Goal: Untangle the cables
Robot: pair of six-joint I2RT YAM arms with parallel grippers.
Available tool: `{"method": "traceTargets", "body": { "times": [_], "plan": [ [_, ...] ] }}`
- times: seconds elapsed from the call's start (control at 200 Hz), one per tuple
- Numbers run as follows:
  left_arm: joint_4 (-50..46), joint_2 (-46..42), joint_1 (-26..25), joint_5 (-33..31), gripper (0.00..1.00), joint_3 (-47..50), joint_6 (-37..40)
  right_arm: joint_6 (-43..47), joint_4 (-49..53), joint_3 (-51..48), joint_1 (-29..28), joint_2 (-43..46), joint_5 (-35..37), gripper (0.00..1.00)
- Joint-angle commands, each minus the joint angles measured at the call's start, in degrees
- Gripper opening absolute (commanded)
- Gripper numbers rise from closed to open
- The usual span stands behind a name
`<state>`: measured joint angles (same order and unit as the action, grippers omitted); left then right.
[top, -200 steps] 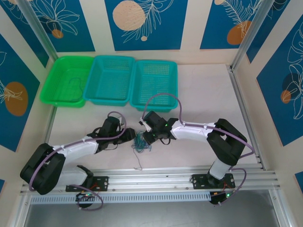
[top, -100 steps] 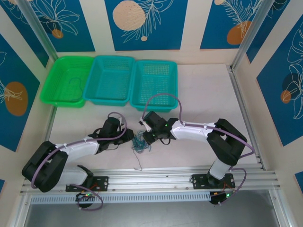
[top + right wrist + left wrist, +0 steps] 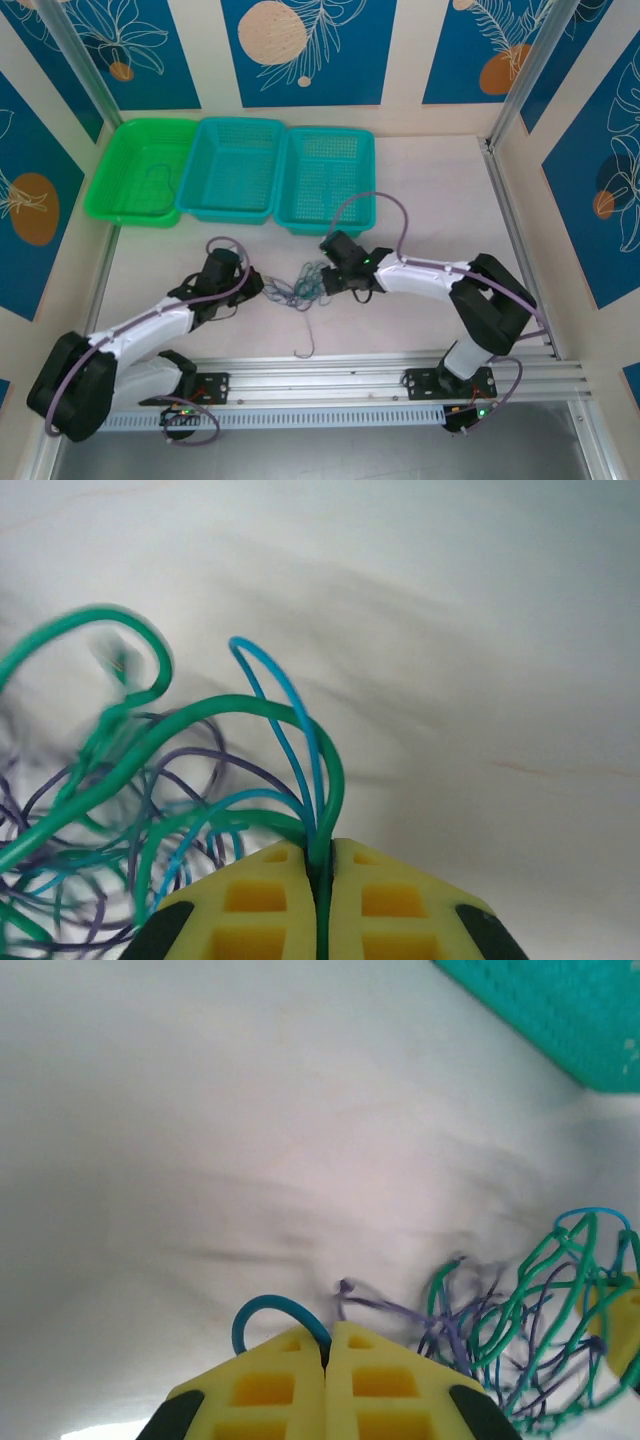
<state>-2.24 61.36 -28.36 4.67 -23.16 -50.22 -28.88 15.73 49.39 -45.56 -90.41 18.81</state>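
The cables [image 3: 298, 288] form a loose tangle of green, blue and purple wires, stretched out on the white table between both grippers. My left gripper [image 3: 258, 286] holds its left end; in the left wrist view the yellow jaws [image 3: 327, 1345] are shut on a blue cable loop [image 3: 264, 1309], with the rest of the tangle [image 3: 530, 1330] off to the right. My right gripper [image 3: 328, 279] holds the right end. Its jaws [image 3: 320, 865] are shut on a green cable [image 3: 200, 715] and thin blue strands [image 3: 290, 730]. One loose wire end [image 3: 305, 349] trails toward the front rail.
Along the back stand a green basket [image 3: 118, 196] and two teal baskets [image 3: 215, 201] [image 3: 300, 215]. An aluminium rail [image 3: 380, 370] runs along the near edge. Upright posts frame the table's left and right sides.
The left gripper closed on a blue cable. Both grippers have drawn apart, left one leftward and right one rightward, stretching the clump into a wider, looser tangle.
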Motion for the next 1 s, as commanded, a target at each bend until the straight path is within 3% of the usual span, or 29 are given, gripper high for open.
{"method": "traceTargets", "body": {
  "times": [0.0,0.085,0.155,0.32,0.44,0.54,0.69,0.765,0.995],
  "plan": [
    [-8.45,-5.31,3.91,-3.02,0.00,1.26,2.68,-8.68,4.90,-5.65,7.52,5.66,6.28,0.00],
    [-9.94,-9.04,6.13,-2.11,0.00,1.99,3.15,-10.35,3.57,-10.15,11.90,11.04,4.51,0.00],
    [-7.72,-10.84,6.67,0.06,0.00,2.92,3.76,-9.30,2.97,-11.59,12.32,14.96,2.57,0.03],
    [-0.25,-11.01,6.59,7.09,0.00,4.07,4.67,-6.18,5.06,-8.56,6.78,18.86,-2.36,0.37],
    [-1.41,-12.50,6.61,9.07,0.00,1.16,6.61,-7.92,7.42,-6.17,2.46,22.56,0.32,0.43],
    [-4.72,-15.20,6.64,8.77,0.00,-3.77,8.38,-8.47,6.81,-5.47,1.38,26.01,-0.73,0.44],
    [-14.15,-14.62,7.27,0.65,0.00,-16.02,13.92,-7.83,7.74,-3.25,0.19,29.97,-1.80,0.60],
    [-17.25,-11.09,10.06,-3.00,0.00,-22.01,15.45,-7.64,7.48,-2.83,-0.38,32.13,-2.70,0.65],
    [-14.77,4.25,24.58,-2.88,0.00,-37.32,15.56,-9.21,8.71,-3.06,-0.87,37.53,-4.72,0.71]
  ]
}}
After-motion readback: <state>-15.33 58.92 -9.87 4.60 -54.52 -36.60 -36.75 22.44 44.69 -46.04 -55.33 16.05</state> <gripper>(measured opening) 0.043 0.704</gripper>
